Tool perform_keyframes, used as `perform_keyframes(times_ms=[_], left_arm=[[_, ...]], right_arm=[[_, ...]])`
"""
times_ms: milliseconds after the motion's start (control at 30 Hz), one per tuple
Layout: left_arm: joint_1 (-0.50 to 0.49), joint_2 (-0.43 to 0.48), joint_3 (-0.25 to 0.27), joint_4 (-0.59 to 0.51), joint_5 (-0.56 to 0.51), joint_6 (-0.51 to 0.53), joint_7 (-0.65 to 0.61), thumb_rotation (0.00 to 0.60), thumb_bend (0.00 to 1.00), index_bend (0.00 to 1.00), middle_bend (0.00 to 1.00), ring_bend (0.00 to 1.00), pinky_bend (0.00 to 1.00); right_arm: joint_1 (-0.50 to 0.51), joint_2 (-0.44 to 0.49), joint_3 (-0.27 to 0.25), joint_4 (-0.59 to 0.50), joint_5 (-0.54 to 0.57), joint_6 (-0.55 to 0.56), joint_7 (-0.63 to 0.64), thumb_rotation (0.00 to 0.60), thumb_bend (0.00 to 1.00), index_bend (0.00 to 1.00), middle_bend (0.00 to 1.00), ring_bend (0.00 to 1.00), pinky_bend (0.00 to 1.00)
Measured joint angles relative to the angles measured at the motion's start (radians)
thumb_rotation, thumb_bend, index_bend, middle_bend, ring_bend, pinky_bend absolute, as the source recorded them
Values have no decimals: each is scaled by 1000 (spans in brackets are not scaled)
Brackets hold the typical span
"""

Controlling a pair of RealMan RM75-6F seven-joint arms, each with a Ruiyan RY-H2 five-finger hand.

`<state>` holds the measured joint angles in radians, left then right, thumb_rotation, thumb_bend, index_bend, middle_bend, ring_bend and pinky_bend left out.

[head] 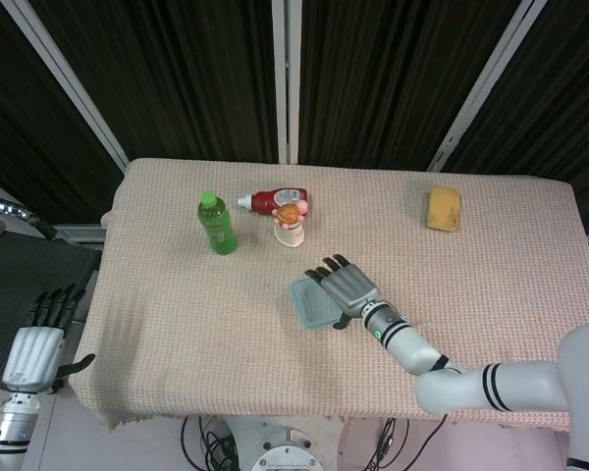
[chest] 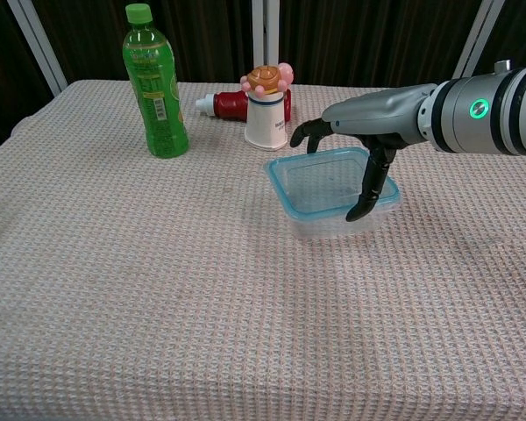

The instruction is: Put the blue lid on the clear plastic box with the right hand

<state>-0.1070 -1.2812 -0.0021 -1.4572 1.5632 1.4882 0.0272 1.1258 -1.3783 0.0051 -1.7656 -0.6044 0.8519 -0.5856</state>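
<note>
The clear plastic box (chest: 331, 226) stands mid-table with the blue-rimmed lid (chest: 279, 188) lying on top of it; the head view shows the lid (head: 310, 304) too. My right hand (chest: 368, 112) arches over the lid. Its fingers curl down at the far edge and the thumb reaches down at the near right corner, so it grips the lid across its width. In the head view the right hand (head: 346, 286) covers the lid's right part. My left hand (head: 35, 345) hangs off the table's left side, fingers apart and holding nothing.
A green bottle (chest: 155, 83) stands at the back left. A red bottle (chest: 228, 104) lies on its side behind a white cup with a toy on top (chest: 267, 112), just beyond the box. A yellow sponge (head: 444, 208) sits far right.
</note>
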Motion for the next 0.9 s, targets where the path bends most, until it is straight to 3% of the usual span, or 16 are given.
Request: perform_keyframes(times_ms=[300,600,900], left_arm=[[-2,-5,0,11,0,-3,-10,600,0,58,0,0,0],[-3,-10,1,18,1,-4,-15,600,0,58,0,0,0],[-4,-12,1,23,1,-4,-20,600,0,58,0,0,0]], right_arm=[[-3,0,-2,-23,27,27,-12,600,133,0,286,0,0],[-7,8,-9,-40,48,43,-26,600,43,0,263,0,0],[-19,10,-12,-54,48,60,-27,600,21,0,238,0,0]])
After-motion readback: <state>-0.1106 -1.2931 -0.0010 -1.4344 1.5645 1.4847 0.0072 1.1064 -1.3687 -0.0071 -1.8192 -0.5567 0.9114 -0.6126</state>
